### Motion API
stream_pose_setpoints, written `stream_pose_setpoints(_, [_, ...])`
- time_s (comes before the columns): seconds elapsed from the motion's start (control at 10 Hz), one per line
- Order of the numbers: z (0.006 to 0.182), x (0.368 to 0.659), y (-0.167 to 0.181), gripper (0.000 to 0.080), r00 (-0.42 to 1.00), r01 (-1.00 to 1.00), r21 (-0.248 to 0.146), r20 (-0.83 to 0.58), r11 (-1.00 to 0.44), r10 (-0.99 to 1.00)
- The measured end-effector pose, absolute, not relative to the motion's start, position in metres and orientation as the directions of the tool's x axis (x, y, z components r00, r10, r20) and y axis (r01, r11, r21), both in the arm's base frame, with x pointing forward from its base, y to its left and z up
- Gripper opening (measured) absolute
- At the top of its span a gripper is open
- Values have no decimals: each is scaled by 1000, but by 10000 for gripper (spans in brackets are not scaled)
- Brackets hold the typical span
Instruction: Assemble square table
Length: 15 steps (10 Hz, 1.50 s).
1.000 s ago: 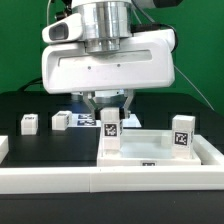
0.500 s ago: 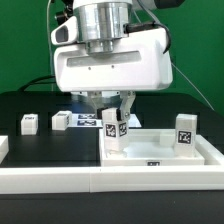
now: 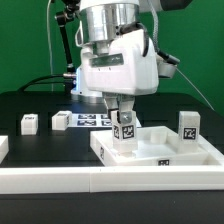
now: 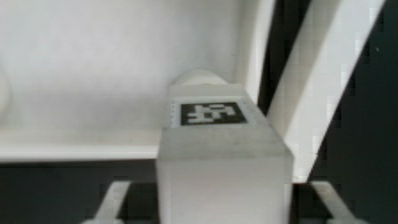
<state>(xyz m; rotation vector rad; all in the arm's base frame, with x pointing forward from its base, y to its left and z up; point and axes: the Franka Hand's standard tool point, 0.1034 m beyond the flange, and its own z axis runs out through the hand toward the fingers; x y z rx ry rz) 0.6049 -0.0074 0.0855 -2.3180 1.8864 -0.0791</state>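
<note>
The white square tabletop lies rim-up at the exterior view's right. A white leg with a black-white tag stands upright at its near-left corner, and my gripper is shut on that leg from above. A second tagged leg stands at the near-right corner. In the wrist view the held leg fills the middle between my fingers, with the tabletop beyond it. Where the leg's foot meets the tabletop is hidden.
Two loose tagged legs lie on the black table at the exterior view's left. The marker board lies behind the gripper. A long white border rail runs along the front edge.
My gripper has turned and shifted toward the exterior view's right with the leg in it. The tabletop has turned slightly with it.
</note>
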Motion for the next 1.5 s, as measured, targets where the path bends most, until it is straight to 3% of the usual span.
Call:
stream_pose_setpoints(0.4, [85, 605, -3, 291, -98, -986, -127, -96, 110, -991])
stream_pose_setpoints(0.5, [85, 605, -3, 291, -106, -985, -127, -101, 118, -989])
stream_pose_setpoints(0.7, [85, 605, -3, 292, -37, -990, -135, -92, 49, -995])
stream_pose_setpoints(0.8, [85, 605, -4, 518, 0, -990, -138, -87, 12, -996])
stream_pose_setpoints(0.9, [85, 605, -4, 518, 79, -987, -144, -74, -67, -994])
stream_pose_setpoints(1.0, [85, 605, -3, 622, 240, -961, -151, -50, -230, -969])
stream_pose_setpoints(1.3, [83, 604, 0, 648, 521, -844, -154, -12, -514, -853])
stream_pose_setpoints(1.5, [83, 604, 1, 649, 611, -781, -154, 4, -605, -791])
